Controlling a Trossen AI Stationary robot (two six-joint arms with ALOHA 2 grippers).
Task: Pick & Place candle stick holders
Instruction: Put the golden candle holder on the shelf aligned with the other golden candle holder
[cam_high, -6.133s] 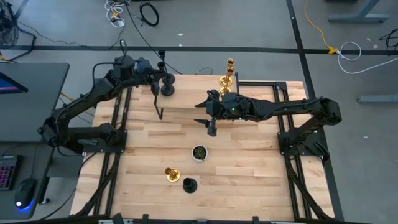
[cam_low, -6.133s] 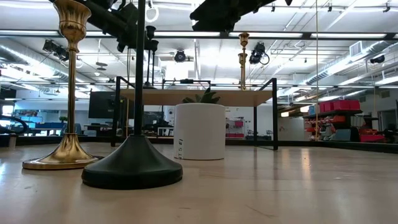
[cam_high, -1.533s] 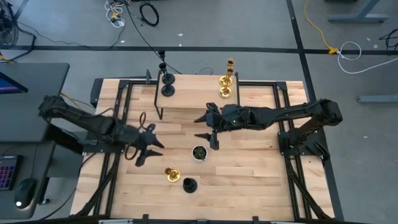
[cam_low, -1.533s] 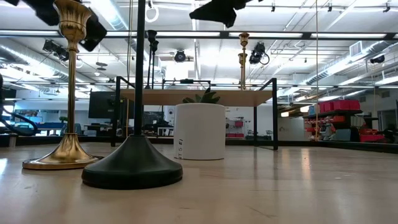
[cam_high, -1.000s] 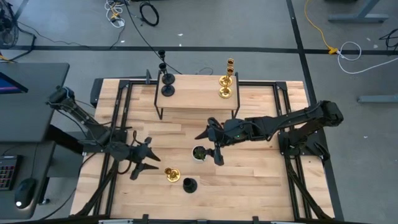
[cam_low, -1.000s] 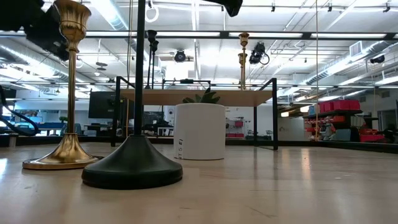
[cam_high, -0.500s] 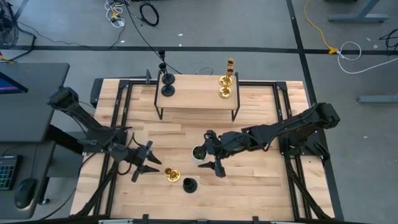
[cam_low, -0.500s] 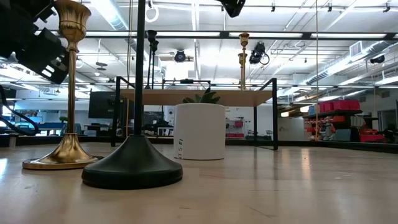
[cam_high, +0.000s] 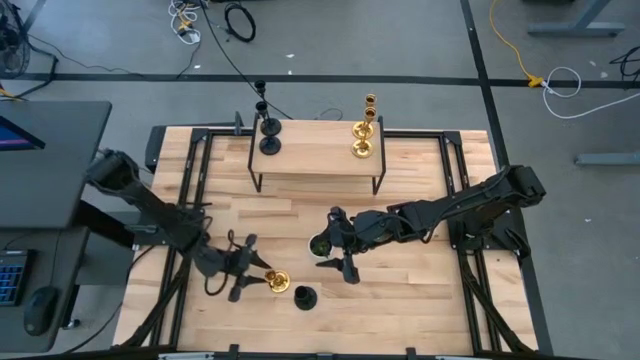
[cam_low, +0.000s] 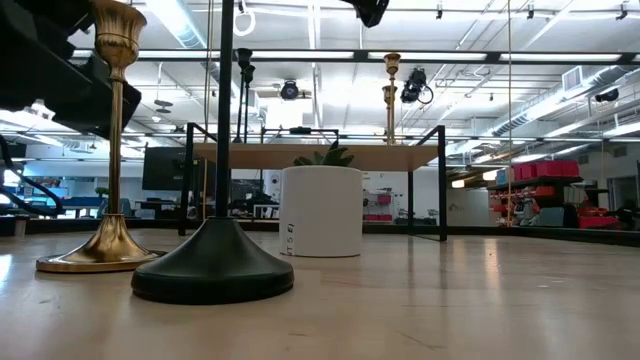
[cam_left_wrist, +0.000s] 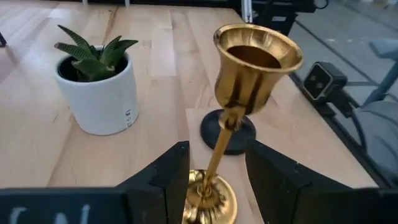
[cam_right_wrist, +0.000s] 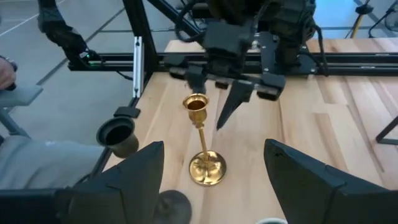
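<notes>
From my remote seat this looked like a robotics lab set inside a big open industrial hall. The butcher-block table (cam_high: 420, 290) stood on bare grey concrete floor (cam_high: 330, 60), with loose cables (cam_high: 238, 20) and a yellow cord (cam_high: 512, 45) trailing across it. Black tape lines (cam_high: 300, 80) marked off the floor. A desk (cam_high: 50, 150) with a keyboard (cam_high: 12, 290) and mouse (cam_high: 36, 310) sat beside the rig. Across the table I saw exposed ceiling ducts (cam_low: 40, 85), strip lights (cam_low: 300, 55), monitors (cam_low: 165, 165) and red shelving (cam_low: 545, 170).
</notes>
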